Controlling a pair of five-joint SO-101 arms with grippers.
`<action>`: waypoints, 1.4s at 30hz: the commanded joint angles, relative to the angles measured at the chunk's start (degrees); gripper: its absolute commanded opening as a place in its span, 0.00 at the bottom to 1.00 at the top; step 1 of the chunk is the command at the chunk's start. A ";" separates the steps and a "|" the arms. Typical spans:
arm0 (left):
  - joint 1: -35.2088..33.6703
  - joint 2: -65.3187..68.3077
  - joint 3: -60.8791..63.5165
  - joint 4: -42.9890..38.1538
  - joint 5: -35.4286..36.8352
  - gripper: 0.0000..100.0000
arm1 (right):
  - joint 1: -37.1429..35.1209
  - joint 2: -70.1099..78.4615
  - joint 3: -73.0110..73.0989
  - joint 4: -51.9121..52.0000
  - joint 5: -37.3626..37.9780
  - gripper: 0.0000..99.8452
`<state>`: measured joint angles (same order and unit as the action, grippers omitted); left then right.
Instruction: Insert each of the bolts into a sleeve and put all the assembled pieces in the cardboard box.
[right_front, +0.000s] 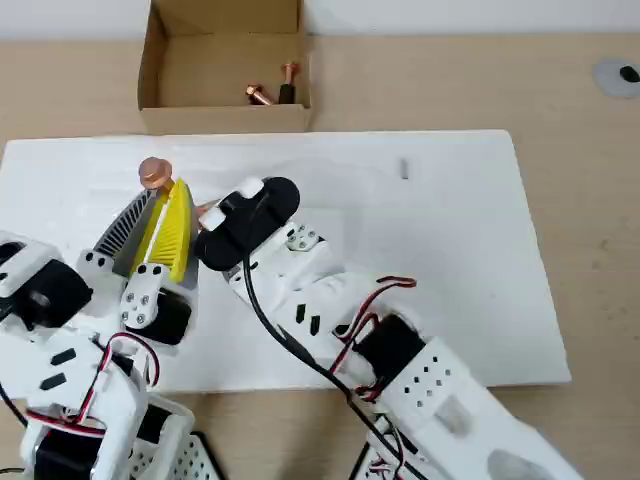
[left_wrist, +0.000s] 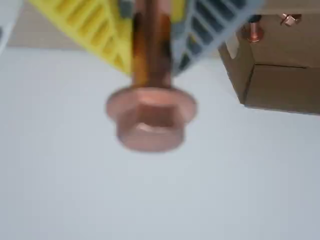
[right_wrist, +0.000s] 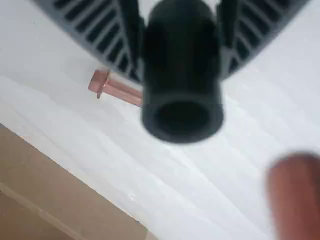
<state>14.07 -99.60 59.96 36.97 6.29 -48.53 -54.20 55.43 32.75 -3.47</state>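
The left gripper (right_front: 160, 195) is closed on a copper bolt (left_wrist: 150, 117). Its yellow and grey fingers pinch the shank, and the flanged head sticks out past the fingertips. Just to its right, the right gripper (right_wrist: 180, 65) is clamped on a black sleeve (right_wrist: 182, 100), whose open bore pokes out beyond its grey fingers. Both grippers hang over the left part of the white mat (right_front: 450, 250), close together, with the bolt and sleeve not yet joined.

A loose bolt (right_wrist: 115, 89) lies flat on the mat a little beyond the sleeve. On the far side of the mat, left of centre, stands the cardboard box (right_front: 150, 75). Two assembled pieces (right_front: 262, 95) already lie in its right near corner.

The step in hand looks like mating this bolt with this sleeve. The next move calls for bringing the shank's free end in line with the sleeve's bore and pushing it in squarely. With the head leading and the shank gripped, I cannot tell how much free shank is exposed, so the angle of approach needs care. After that, the joined piece has to go across the mat's far edge into the box, and the loose bolt remains to be done.
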 joint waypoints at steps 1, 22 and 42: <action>0.53 0.57 0.97 -1.67 0.26 0.01 | 1.01 -1.71 -2.68 -0.26 -2.99 0.01; -1.67 0.57 3.78 -7.03 1.76 0.01 | 1.45 -40.22 21.76 -2.73 3.96 0.01; 7.38 -4.35 12.57 -9.32 1.93 0.01 | -5.32 -58.15 40.48 -11.78 3.16 0.01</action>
<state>20.84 -101.10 72.09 27.65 8.31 -53.01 -103.25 95.96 22.64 0.13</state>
